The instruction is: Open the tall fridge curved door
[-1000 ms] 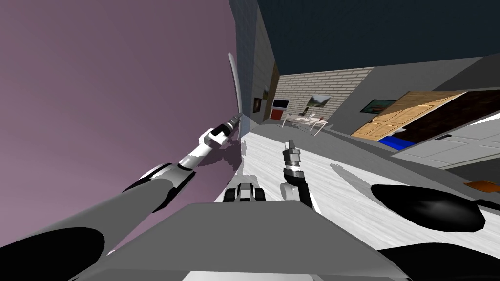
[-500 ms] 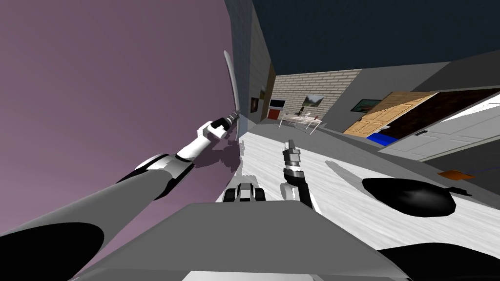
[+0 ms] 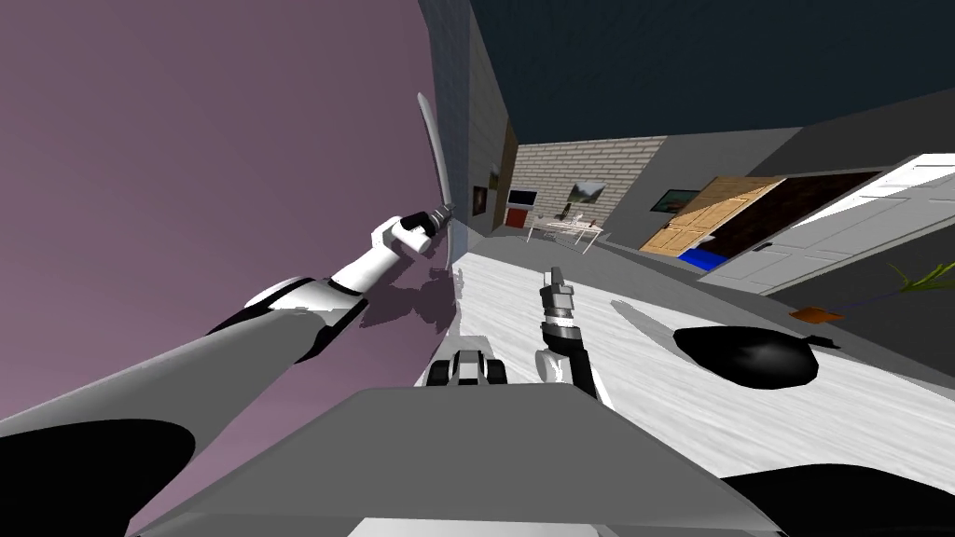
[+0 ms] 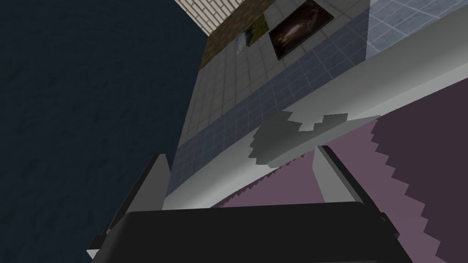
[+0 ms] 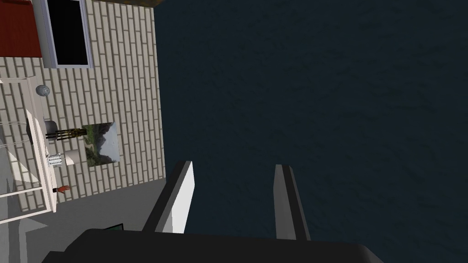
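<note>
The left gripper (image 4: 240, 153) is open at the handle; the pull is best drawn in an arc with the door's swing, the grip kept square. The bowed handle's long axis is set upright along the edge of the purple fridge door (image 3: 214, 158) at the robot's left. The right gripper (image 3: 556, 273) is held spread, empty.
</note>
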